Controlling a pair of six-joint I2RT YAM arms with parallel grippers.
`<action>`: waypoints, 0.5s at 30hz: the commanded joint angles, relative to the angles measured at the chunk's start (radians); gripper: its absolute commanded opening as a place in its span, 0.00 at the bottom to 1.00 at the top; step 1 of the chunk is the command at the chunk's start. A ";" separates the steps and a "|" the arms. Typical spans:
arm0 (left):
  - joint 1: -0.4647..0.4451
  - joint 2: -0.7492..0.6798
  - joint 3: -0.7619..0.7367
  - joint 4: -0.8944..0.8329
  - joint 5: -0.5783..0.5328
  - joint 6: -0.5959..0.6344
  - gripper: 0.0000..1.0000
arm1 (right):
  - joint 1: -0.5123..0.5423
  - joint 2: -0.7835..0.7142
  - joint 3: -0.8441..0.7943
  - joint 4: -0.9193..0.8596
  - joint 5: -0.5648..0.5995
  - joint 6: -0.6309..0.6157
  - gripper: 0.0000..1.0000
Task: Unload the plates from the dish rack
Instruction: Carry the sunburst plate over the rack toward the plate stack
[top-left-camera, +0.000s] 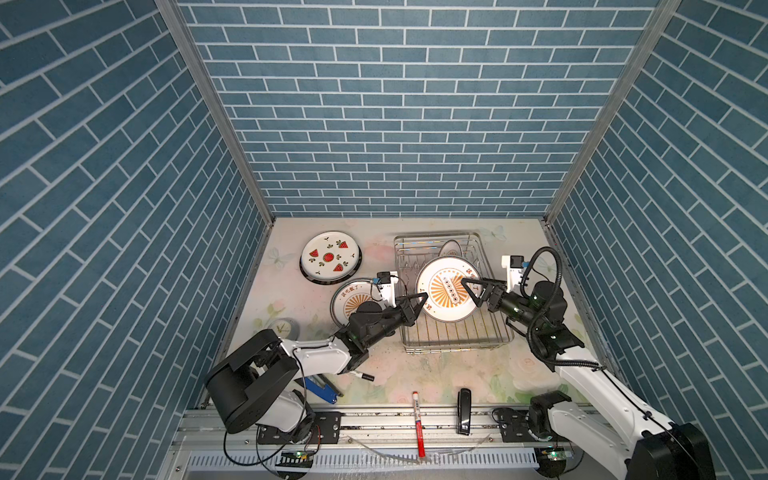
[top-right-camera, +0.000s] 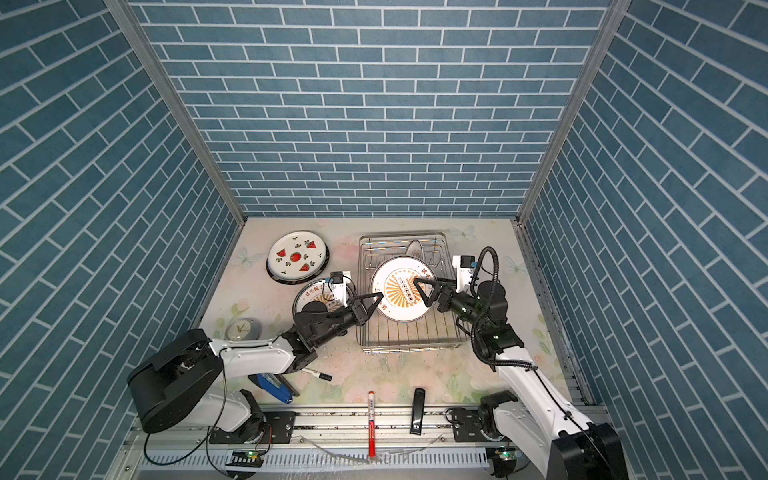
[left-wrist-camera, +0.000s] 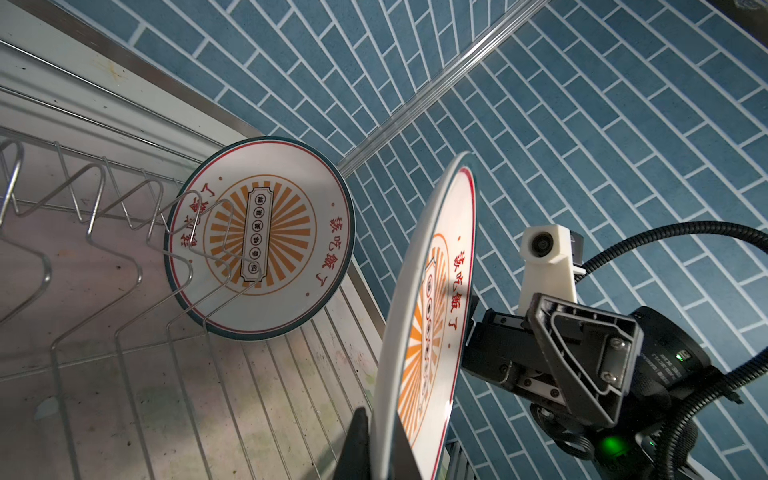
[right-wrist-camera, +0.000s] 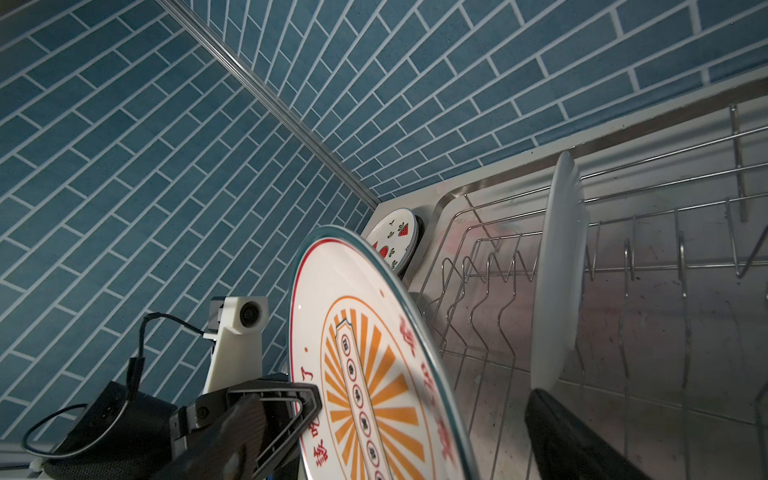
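Plate (top-left-camera: 440, 293) lettering, red: 該吃飯了; left fingers (left-wrist-camera: 353, 453) clamp rim.

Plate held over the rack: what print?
Orange sunburst, red characters, dark teal rim on white. The plate shows best in a top view.

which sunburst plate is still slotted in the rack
The upright plate at the back of the dish rack, between prongs. The left gripper pinches a second plate; a third plate lies flat on the table.

Both top views look steeply down over the whole pale floral tabletop (top-left-camera: 436, 374). The wrist cameras (left-wrist-camera: 542, 247) face each other, close on one round white orange-sunburst plate (left-wrist-camera: 428, 332) and the silver wire dish rack (left-wrist-camera: 249, 386).
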 joint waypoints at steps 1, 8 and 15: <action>0.009 -0.035 -0.013 0.027 -0.027 0.003 0.00 | 0.006 -0.040 0.021 0.012 0.025 -0.025 0.99; 0.023 -0.131 -0.036 -0.127 -0.089 0.042 0.00 | 0.006 -0.069 -0.004 0.070 0.016 -0.044 0.98; 0.028 -0.225 -0.076 -0.205 -0.159 0.061 0.00 | 0.007 -0.034 0.001 0.094 0.002 -0.052 0.98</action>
